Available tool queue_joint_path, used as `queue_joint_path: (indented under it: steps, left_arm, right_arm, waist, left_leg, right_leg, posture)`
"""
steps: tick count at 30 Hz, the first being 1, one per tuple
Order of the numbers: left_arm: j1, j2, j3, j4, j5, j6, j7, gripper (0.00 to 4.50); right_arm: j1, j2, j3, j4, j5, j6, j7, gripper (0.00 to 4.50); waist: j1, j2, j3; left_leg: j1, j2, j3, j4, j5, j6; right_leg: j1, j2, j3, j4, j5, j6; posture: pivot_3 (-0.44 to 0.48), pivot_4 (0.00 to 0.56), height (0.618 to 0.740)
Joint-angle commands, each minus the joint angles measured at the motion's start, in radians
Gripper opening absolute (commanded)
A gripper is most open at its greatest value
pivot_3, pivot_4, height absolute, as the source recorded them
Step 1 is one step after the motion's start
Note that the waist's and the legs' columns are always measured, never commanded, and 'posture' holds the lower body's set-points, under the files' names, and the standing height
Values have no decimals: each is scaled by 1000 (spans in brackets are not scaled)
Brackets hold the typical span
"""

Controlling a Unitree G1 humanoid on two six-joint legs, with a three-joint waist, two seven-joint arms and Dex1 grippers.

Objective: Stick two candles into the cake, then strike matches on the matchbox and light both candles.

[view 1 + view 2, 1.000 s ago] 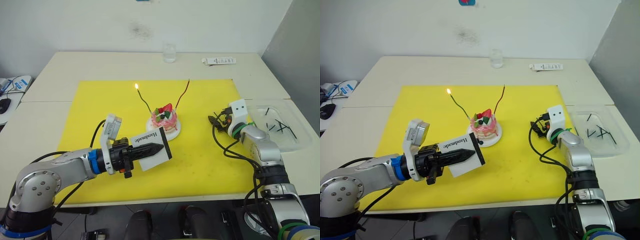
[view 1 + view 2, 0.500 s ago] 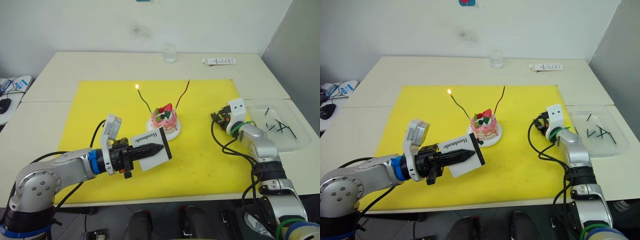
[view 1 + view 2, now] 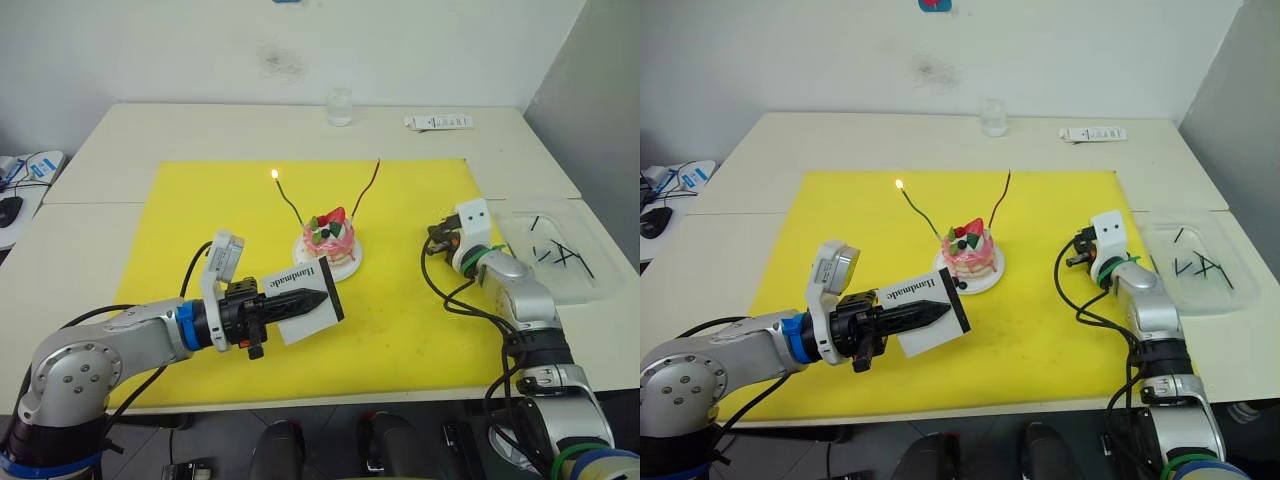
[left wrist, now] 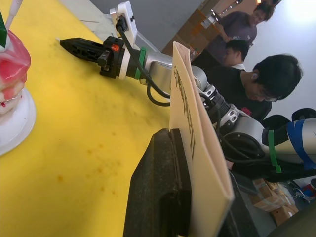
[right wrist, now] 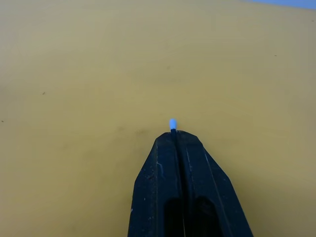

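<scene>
Moved: right tool (image 3: 434, 236) has closed without shifting from its place; the left tool (image 3: 312, 298) has stayed where it was.
Left tool: pinched tight on the matchbox (image 3: 305, 297), which it holds up on its edge just in front of the cake.
Right tool: pressed shut on a match (image 5: 173, 124); just the pale blue tip pokes out past the black fingers (image 5: 183, 163).
Cake: sits on its white plate (image 3: 348, 264) in the middle of the mat.
Candles: both stand in the cake; the green candle (image 3: 290, 202) has a small flame on top, the red candle (image 3: 366, 187) has none.
More matches: spare matches (image 3: 556, 253) lie in a clear tray (image 3: 590, 285) on the desk (image 3: 150, 125), beside the right arm.
Could go wrong: the match tip may miss the thin black strip on the box, because so little of it sticks out; a hard rub could snap the match or push the box askew in the left tool.
Also risky: reaching for the red candle could bump the lit one, because the two stand close.
Hard to see: the black strip on the box, and how much of the match is inside the fingers.
Also there: people at the far edge of the left wrist view.
</scene>
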State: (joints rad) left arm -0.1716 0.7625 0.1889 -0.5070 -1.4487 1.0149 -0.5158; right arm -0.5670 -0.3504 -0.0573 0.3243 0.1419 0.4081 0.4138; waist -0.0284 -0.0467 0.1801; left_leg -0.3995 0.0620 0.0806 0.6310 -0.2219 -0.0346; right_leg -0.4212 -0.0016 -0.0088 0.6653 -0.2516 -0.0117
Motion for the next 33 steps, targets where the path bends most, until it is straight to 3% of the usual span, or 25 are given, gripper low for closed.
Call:
queue_joint_path:
  steps: [1, 4, 8, 19, 22, 26, 27, 33]
  left_arm:
    - [-11, 12, 4, -28, -12, -6, -17, 0]
    - [-12, 17, 6, -25, -12, -4, -21, 0]
    - [-15, 17, 3, -22, -10, -4, -23, 0]
    - [-21, 20, 1, -18, -9, -3, -26, 0]
    - [-19, 21, 3, -21, -11, -3, -24, 0]
    - [-10, 15, 1, -27, -10, -6, -19, 0]
    - [-7, 11, -1, -30, -9, -8, -17, 0]
    - [-23, 5, -9, -22, -10, -8, -15, 0]
  right_arm:
    - [20, -17, -6, -77, 25, 32, 36, 54]
    - [37, -29, -13, -116, 28, 58, 44, 651]
    - [51, -26, -11, -121, 25, 69, 42, 1997]
    - [15, -3, -24, -41, 20, 28, 11, 1997]
    - [15, 6, -29, -32, 22, 27, 1, 1486]
    - [27, 16, -37, -41, 27, 24, -7, 175]
    - [30, 21, -42, -43, 30, 17, -11, 31]
    - [39, 15, -60, -93, 53, 17, 5, 31]
  waist:
    - [0, 0, 0]
    - [0, 0, 0]
    - [-1, 0, 0]
    - [-2, 0, 0]
    - [-2, 0, 0]
    - [-2, 0, 0]
    - [-2, 0, 0]
    - [-1, 0, 0]
  left_leg:
    - [0, 0, 0, 0, 0, 0]
    - [0, 0, 0, 0, 0, 0]
    - [0, 0, 0, 0, 0, 0]
    - [1, 0, 0, 0, 0, 0]
    - [1, 0, 0, 1, 0, 0]
    - [1, 0, 0, 1, 0, 0]
    - [1, 0, 0, 1, 0, 0]
    - [1, 0, 0, 1, 0, 0]
  right_leg:
    - [0, 0, 0, 0, 0, 0]
    - [0, 0, 0, 0, 0, 0]
    - [0, 0, 0, 0, 0, 0]
    - [0, 0, 0, 1, 0, 0]
    - [0, 0, 1, 2, 0, 0]
    - [0, 0, 0, 2, 0, 0]
    - [0, 0, 0, 2, 0, 0]
    - [0, 0, 1, 2, 0, 0]
  posture:
    - [0, 150, 740]
    - [0, 150, 740]
    - [0, 150, 740]
    - [0, 150, 740]
    - [0, 150, 740]
    - [0, 150, 740]
    - [0, 150, 740]
    - [0, 150, 740]
